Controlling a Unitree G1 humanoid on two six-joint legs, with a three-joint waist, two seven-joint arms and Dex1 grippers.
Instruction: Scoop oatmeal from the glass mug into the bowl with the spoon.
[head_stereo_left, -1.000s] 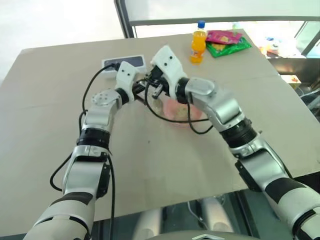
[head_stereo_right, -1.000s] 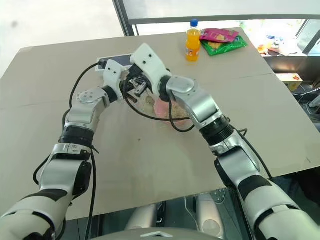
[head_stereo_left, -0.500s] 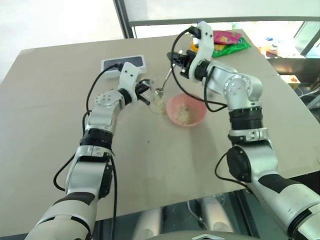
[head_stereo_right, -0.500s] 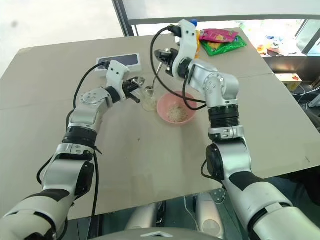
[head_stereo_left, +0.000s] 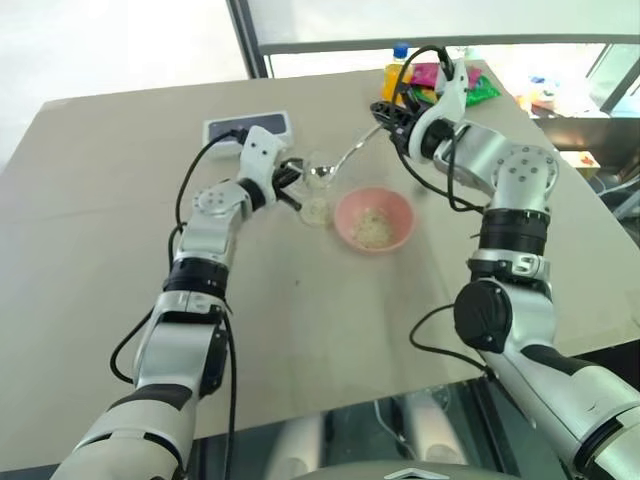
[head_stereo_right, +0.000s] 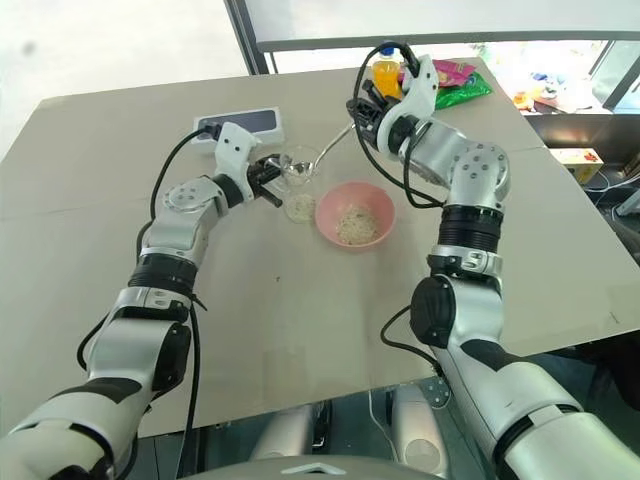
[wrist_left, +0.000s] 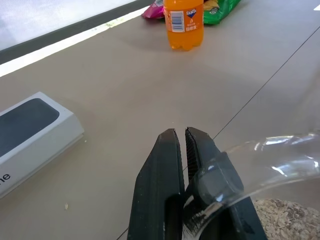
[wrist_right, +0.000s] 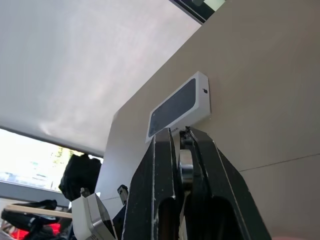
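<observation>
We see 2 containers side by side near the middle of the beige table (head_stereo_left: 120, 250). The glass mug (head_stereo_left: 318, 190) stands upright, with a low layer of pale oatmeal (wrist_left: 285, 220) at its bottom. Just to its right sits the pink bowl (head_stereo_left: 374, 219), wider than the mug, holding a small heap of the same flakes on its pale inside. The 2 stand close together; we cannot tell whether they touch.

The spoon (head_stereo_left: 345, 158) runs at a slant from the right gripper (head_stereo_left: 388, 116) down to the mug, and its small oval end lies at the mug's rim. We cannot tell whether it carries any oatmeal. The mug lies below and to the left of the right gripper, with the bowl nearer the robot than that gripper.

The left gripper (head_stereo_left: 288, 180) reaches the mug from its left side. In the left wrist view its 2 black fingers (wrist_left: 162, 165) are pressed nearly together, pinching the clear handle, with the curved glass rim crossing just beside them.

The right gripper hangs above the table behind the bowl. In the right wrist view its fingers (wrist_right: 162, 175) are pinched on the shiny spoon handle between them.

Farther back stand an orange drink bottle (wrist_left: 184, 22), 2 snack packets (head_stereo_left: 455, 82) and a white box with a dark top (head_stereo_left: 247, 126).
</observation>
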